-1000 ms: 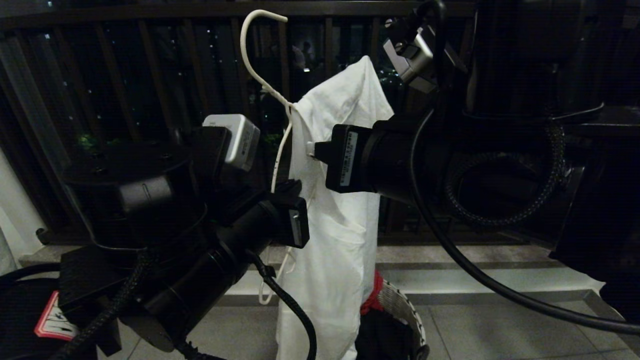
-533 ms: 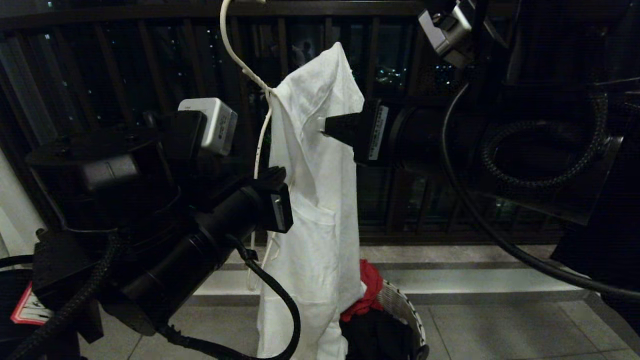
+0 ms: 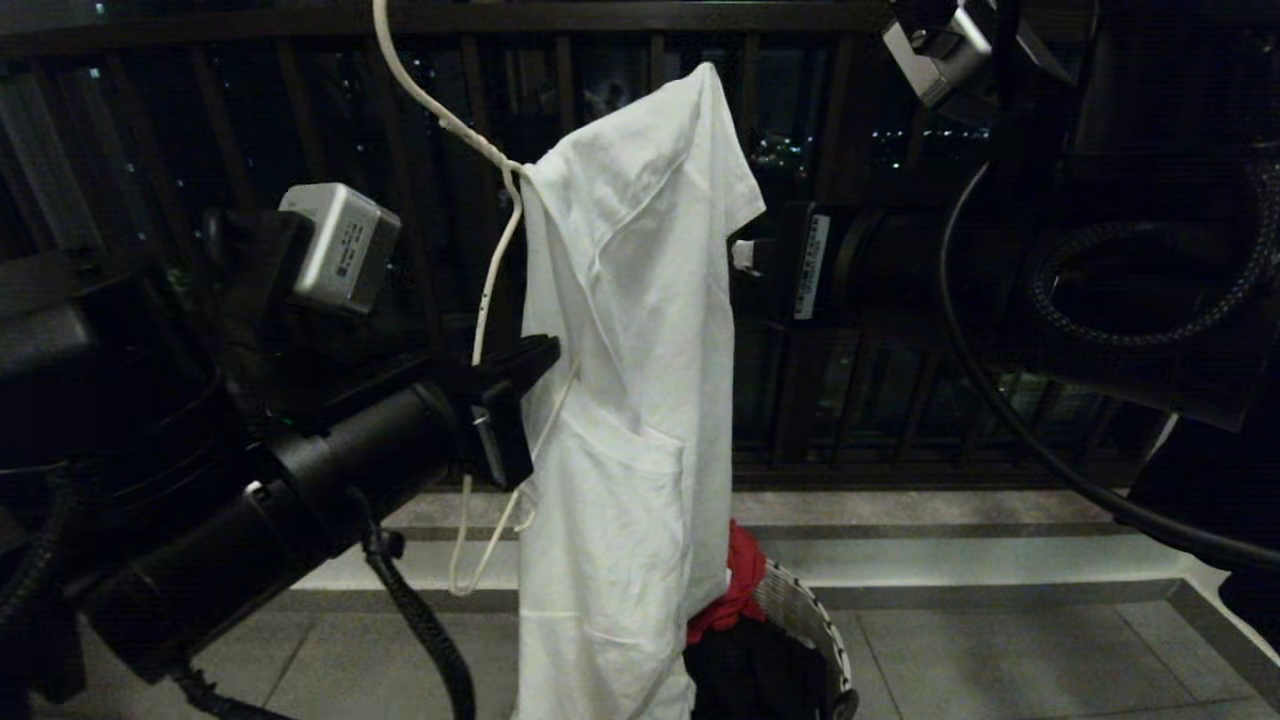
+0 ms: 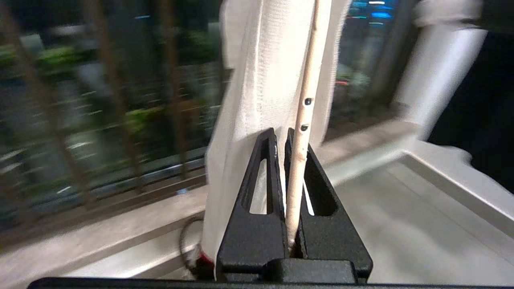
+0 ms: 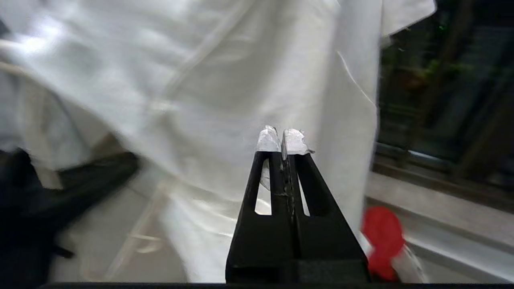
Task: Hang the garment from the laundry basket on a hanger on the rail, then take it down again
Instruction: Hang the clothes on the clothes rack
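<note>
Left pincer (image 4: 286, 138) clamped on the white wire hanger (image 4: 300, 148); the wire runs up between the two black fingers, chipped spots showing on its paint. In the head view that pincer (image 3: 540, 352) sits left of centre, gripping the hanger (image 3: 487, 300) partway down one arm, touching the edge of the cloth.

Right pincer (image 5: 283, 140) closed tight, fingertips pressed together with nothing between them. It points at the garment from the right, close to the fabric; whether it touches, cannot tell. In the head view its tip (image 3: 745, 255) shows just beside the sleeve edge.

The garment (image 3: 630, 400), a white T-shirt, hangs draped over the hanger, bunched long and narrow, one shoulder peaked high, hem trailing low in front of the basket. The hanger's neck curves up out of frame at top left.

The laundry basket (image 3: 805, 620) stands on the tiled floor, low and right of the shirt, holding a red cloth (image 3: 740, 585) and a black garment (image 3: 750, 670). Dark balcony railing (image 3: 300, 150) stands far behind.
</note>
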